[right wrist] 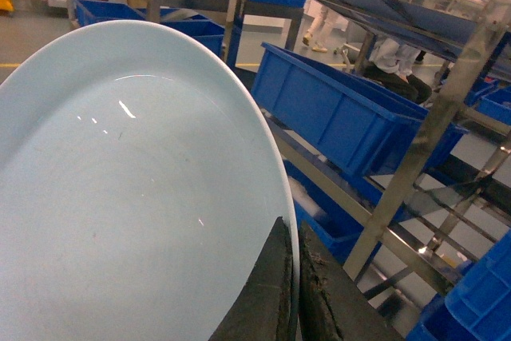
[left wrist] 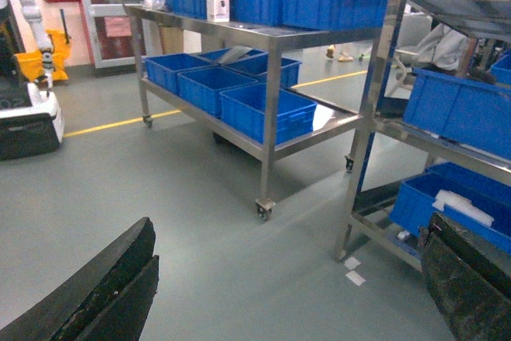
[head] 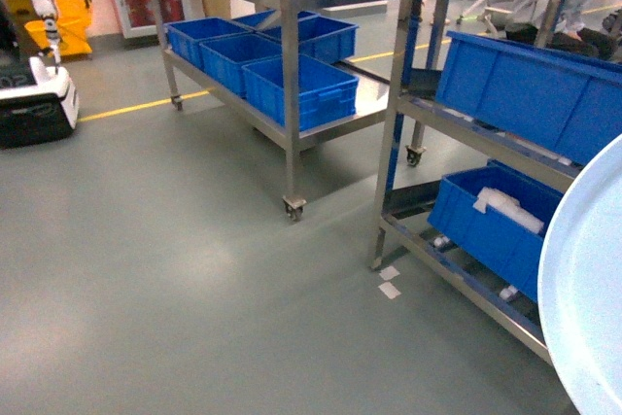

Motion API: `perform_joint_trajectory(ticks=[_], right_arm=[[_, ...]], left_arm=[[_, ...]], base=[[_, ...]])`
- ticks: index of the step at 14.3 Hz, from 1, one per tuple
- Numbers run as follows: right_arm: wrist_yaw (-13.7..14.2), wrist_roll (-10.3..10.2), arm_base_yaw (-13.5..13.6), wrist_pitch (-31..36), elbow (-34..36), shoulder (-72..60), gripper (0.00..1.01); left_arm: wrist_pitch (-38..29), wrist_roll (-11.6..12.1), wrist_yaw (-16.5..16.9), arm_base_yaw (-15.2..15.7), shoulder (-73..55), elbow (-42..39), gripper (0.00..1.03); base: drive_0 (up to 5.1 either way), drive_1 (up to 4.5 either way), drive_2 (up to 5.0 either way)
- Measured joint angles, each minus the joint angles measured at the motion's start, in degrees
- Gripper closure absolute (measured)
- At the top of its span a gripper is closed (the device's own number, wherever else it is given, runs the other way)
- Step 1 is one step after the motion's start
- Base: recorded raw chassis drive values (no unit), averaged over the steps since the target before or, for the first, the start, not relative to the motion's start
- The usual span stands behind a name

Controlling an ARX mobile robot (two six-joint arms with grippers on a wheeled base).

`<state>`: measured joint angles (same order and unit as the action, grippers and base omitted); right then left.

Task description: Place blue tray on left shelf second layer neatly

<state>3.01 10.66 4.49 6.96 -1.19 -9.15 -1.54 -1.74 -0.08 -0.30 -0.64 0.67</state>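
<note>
Left gripper [left wrist: 287,293]: empty, fingers spread wide at 7 and 4 o'clock of its wrist view, kept clear of the load.
Wheeled steel rack [head: 292,133], 12 o'clock in the head view: blue crates [head: 299,89] on its lower tier.
Blue tray [right wrist: 136,189]: carried, not yet shelved, at 4 o'clock in the head view.
Right gripper [right wrist: 291,277]: pinches the tray's rim, presumably for edge-first entry.
</note>
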Motion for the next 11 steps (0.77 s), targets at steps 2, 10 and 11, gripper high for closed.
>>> perform_joint_trajectory(ticks=[2, 10, 11], right_arm=[[0.0, -0.02, 0.02, -0.02, 0.0, 0.0, 0.99], [0.02, 0.0, 0.0, -0.02, 0.0, 0.0, 0.99], [0.0, 0.0, 0.02, -0.02, 0.0, 0.0, 0.99]], left_arm=[[0.0, 0.0, 0.02, 0.0, 0.0, 0.0, 0.05], [0.0, 0.0, 0.0, 0.0, 0.0, 0.0, 0.05], [0.0, 0.0, 0.02, 0.0, 0.0, 0.0, 0.05]], base=[[-0.1, 4.22, -4.4], [-0.1, 4.22, -4.4], [-0.1, 4.22, -4.4]])
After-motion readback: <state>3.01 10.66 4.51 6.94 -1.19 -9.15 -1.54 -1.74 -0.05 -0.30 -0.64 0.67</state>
